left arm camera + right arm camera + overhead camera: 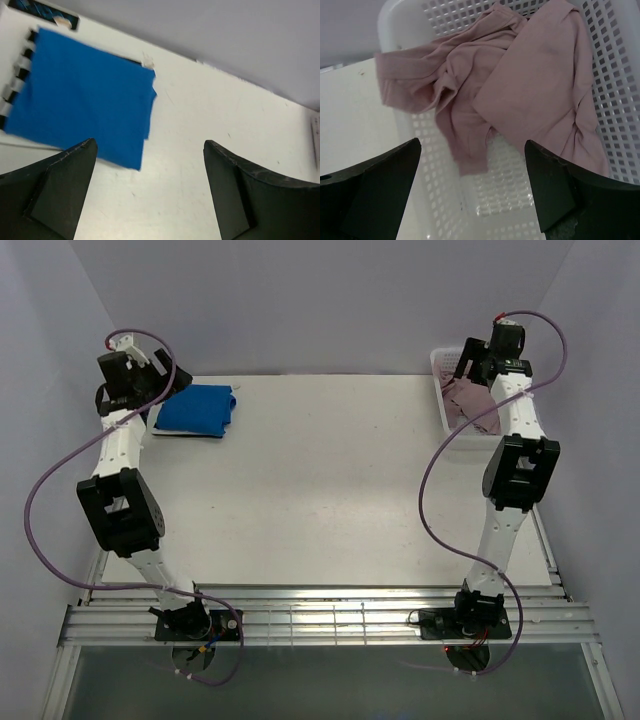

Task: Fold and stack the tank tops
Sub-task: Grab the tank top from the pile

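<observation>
Left gripper (150, 145) and right gripper (472, 145) gape empty; we would pinch the limp pink tank top (535, 95) at its overhanging edge.

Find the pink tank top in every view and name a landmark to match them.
Top external: the pink tank top lies far right, crumpled inside the white basket.
Left wrist: not in it.
Right wrist: it fills the centre, one part draped over the basket's left rim.
Shared landmark: the white basket, seen in the top external and right wrist views.
</observation>
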Robot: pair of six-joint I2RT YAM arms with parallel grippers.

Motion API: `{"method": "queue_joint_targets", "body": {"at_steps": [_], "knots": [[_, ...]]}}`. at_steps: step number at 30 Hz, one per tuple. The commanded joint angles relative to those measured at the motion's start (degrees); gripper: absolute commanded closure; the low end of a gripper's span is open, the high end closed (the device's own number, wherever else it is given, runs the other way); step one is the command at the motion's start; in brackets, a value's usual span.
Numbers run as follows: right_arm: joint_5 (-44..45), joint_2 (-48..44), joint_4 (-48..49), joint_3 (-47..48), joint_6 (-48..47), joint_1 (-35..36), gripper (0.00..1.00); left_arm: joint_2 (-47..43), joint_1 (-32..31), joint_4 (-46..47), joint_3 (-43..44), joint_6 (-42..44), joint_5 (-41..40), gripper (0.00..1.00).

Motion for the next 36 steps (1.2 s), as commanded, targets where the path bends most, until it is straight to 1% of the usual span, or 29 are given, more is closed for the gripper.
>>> {"method": "queue_joint_targets", "body": {"at_steps": [1, 2, 3, 5, 7, 9, 12, 14, 16, 17, 18, 20, 21, 22, 23, 25, 26, 28, 29, 31, 32, 33, 35, 36], "knots": [[2.76, 8.23, -2.55, 10.21, -0.25, -2.69, 0.10, -4.62, -1.92, 7.52, -10.03, -6.87, 5.31, 0.02], [1.97, 9.64, -1.16, 11.01, -0.51, -3.31, 0.10, -5.24, -2.36, 8.40, -13.27, -7.31, 5.48, 0.02], [0.66, 11.92, 2.16, 11.11, -0.60, -3.75, 0.10, -6.12, -3.15, 9.72, -14.52, -7.83, 5.57, 0.02], [0.91, 13.95, 5.09, 11.02, 0.00, -4.63, 0.10, -6.39, -3.77, 10.78, -16.98, -8.80, 7.23, 0.02], [1.62, 16.85, 7.64, 11.20, 1.41, -5.07, 0.10, -6.22, -3.95, 11.05, -17.60, -9.86, 9.43, 0.02], [2.05, 19.48, 11.14, 10.67, 1.51, -5.07, 0.10, -6.30, -4.21, 10.96, -18.74, -10.04, 9.09, 0.02], [0.48, 25.10, 9.24, 14.61, 0.89, -5.07, 0.10, -6.56, -4.21, 10.96, -19.45, -9.86, 7.69, 0.02], [-0.05, 26.52, 10.01, 14.37, 1.15, -5.07, 0.10, -6.65, -4.21, 10.70, -19.45, -9.69, 6.37, 0.02], [-0.67, 27.41, 11.42, 12.61, 1.24, -5.07, 0.01, -6.83, -4.30, 10.00, -19.37, -9.51, 5.31, 0.02], [-1.19, 27.41, 12.03, 12.25, 1.15, -5.07, 0.10, -6.92, -4.21, 9.91, -19.28, -9.33, 5.05, 0.02], [-2.07, 27.50, 12.48, 12.16, 1.15, -5.07, 0.34, -6.92, -4.30, 9.47, -18.93, -9.25, 4.87, 0.02], [-2.69, 27.15, 14.67, 12.07, 1.07, -5.07, 0.54, -7.00, -4.30, 8.59, -18.31, -8.89, 4.78, 0.02], [-2.52, 26.45, 15.11, 12.34, 1.50, -5.07, 0.92, -7.09, -4.30, 8.24, -18.14, -8.98, 4.78, 0.02], [-2.08, 25.83, 15.12, 12.77, 2.20, -5.07, 0.92, -7.18, -4.30, 8.15, -18.13, -8.89, 5.04, 0.02], [-3.03, 20.78, 16.77, 11.91, 3.51, -5.07, 0.92, -8.40, -4.47, 7.98, -18.74, -9.07, 5.83, 0.02], [-3.57, 18.99, 17.74, 11.12, 4.05, -4.99, 0.92, -8.93, -4.82, 8.06, -19.53, -9.24, 5.75, 0.02], [-5.31, 14.80, 19.49, 9.19, 4.31, -4.81, 0.92, -9.46, -4.91, 8.06, -19.98, -9.51, 5.57, 0.02], [-4.72, 10.21, 20.30, 7.69, 4.93, -3.58, 0.92, -11.30, -6.22, 8.15, -21.29, -9.42, 5.13, 0.02], [-4.71, 5.75, 20.65, 6.98, 4.76, -2.88, 0.92, -11.83, -6.93, 8.15, -21.82, -9.42, 4.78, 0.02], [-4.01, 1.24, 21.88, 4.52, 2.14, 0.63, 0.92, -13.68, -8.86, 8.06, -23.40, -9.42, 4.78, 0.02], [-0.18, -2.96, 22.41, 3.73, 0.64, 2.29, 0.92, -14.29, -10.87, 7.80, -25.23, -9.42, 4.52, 0.02], [0.81, -5.00, 23.28, 2.59, -0.77, 5.35, 0.92, -15.00, -11.76, 7.80, -26.21, -10.46, 4.00, 0.02], [1.79, -10.00, 23.99, 2.32, -4.80, 9.32, 0.92, -17.28, -13.87, 7.80, -29.28, -11.18, 3.64, 0.02], [0.92, -11.42, 24.08, 2.75, -5.61, 12.13, 0.92, -17.98, -14.49, 7.80, -30.25, -12.14, 3.55, 0.02]]}}
